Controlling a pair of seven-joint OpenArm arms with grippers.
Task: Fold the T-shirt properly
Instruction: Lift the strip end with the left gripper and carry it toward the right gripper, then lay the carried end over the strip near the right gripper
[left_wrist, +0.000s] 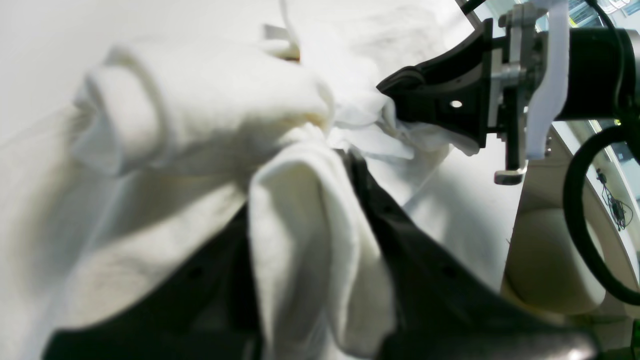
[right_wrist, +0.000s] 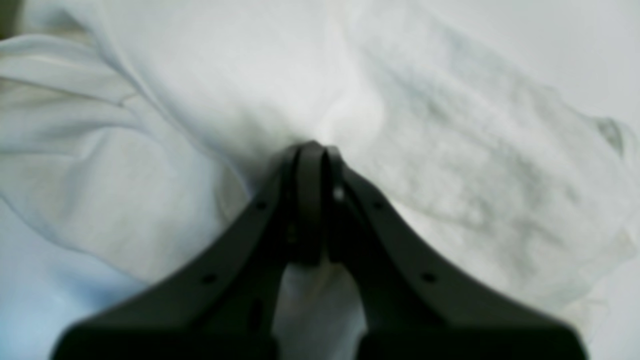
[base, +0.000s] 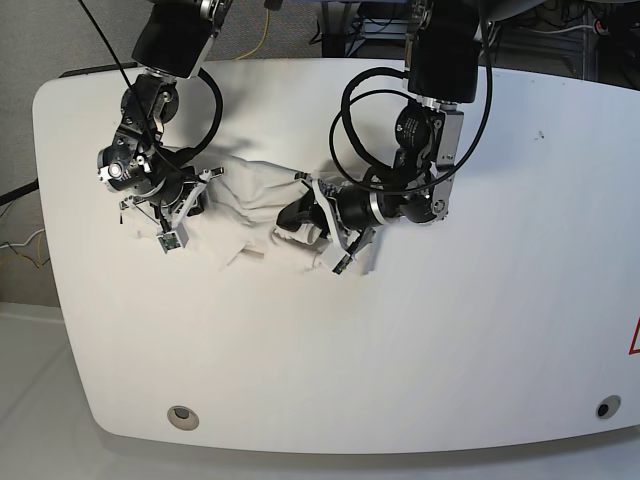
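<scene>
— Black fingers (left_wrist: 400, 240) of the left gripper (base: 293, 217) are filling the bottom of the left wrist view; what are they doing?

— They are pinching a thick fold of the T-shirt (base: 250, 200), with white cloth spilling out on both sides of the jaws.

— And the right gripper (base: 190, 198)?

— Its jaws are pressing together on a bunch of the same white fabric. In the right wrist view the tips (right_wrist: 312, 155) are meeting, and cloth is showing between the fingers below them.

— Where is the shirt lying?

— It is sitting crumpled on the white table (base: 450, 330), toward the far edge and left of the middle in the base view, stretching between the two grippers. Part of it is bunching under the left gripper.

— Is any print showing?

— Only faint grey marks are coming through the cloth in the right wrist view; they are too blurred to read.

— How are the two grippers standing to each other?

— They are holding opposite ends of the bundle, near one another, the right gripper's tip appearing close by in the left wrist view.
</scene>
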